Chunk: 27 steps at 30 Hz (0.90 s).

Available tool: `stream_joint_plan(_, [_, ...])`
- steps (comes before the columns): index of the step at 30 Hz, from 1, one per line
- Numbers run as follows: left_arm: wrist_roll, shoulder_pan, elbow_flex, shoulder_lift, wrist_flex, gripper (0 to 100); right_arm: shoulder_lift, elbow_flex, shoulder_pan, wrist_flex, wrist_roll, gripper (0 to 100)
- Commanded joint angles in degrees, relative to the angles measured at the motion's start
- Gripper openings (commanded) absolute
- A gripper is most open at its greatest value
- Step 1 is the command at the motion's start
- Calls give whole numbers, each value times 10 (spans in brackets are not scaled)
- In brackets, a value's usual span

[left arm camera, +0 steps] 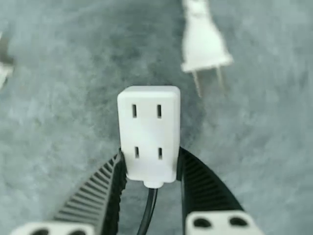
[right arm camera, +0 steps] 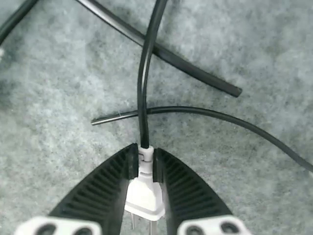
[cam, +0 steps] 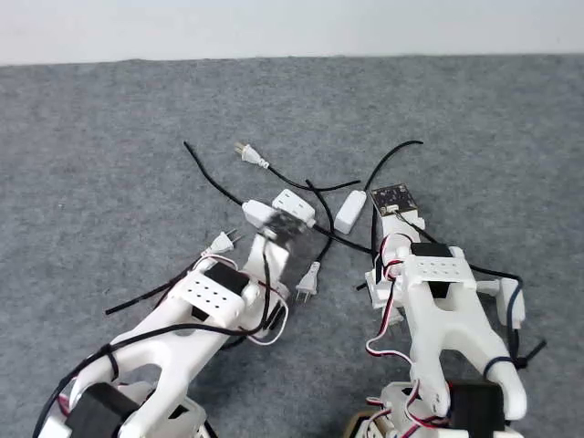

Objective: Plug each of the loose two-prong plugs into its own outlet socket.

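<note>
Right fingers tight on plug (prongs camera-ward); left fingers tight on lengthwise outlet socket

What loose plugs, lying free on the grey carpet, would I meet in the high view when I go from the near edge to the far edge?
near plug, prongs pointing to the near edge → middle plug, more to the left → far plug

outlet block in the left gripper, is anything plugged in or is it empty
Empty: both slot pairs on the outlet block show bare, and the white plug nearby lies apart from it, prongs bare.
</note>
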State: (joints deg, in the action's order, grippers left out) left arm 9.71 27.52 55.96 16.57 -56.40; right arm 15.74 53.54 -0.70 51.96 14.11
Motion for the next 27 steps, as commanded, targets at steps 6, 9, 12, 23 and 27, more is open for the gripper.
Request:
stream_joint_plan(6, [130,-72,-33,1,53,13,24,-2,-5,-7,10,8])
stream_joint_plan(9, [162,-103,-53,0,51,13,24,-2,-5,-7,10,8])
stream_joint_plan(12, [150,-113,-90,0,32,13,24,-2,-5,-7,10,8])
stream_joint_plan(23, [79,-116,-325,-8,-181,13,23,-2,-5,-7,11,8])
stream_joint_plan(27, [82,-123,-437,-85,-272,13,23,-2,-6,-7,11,8])
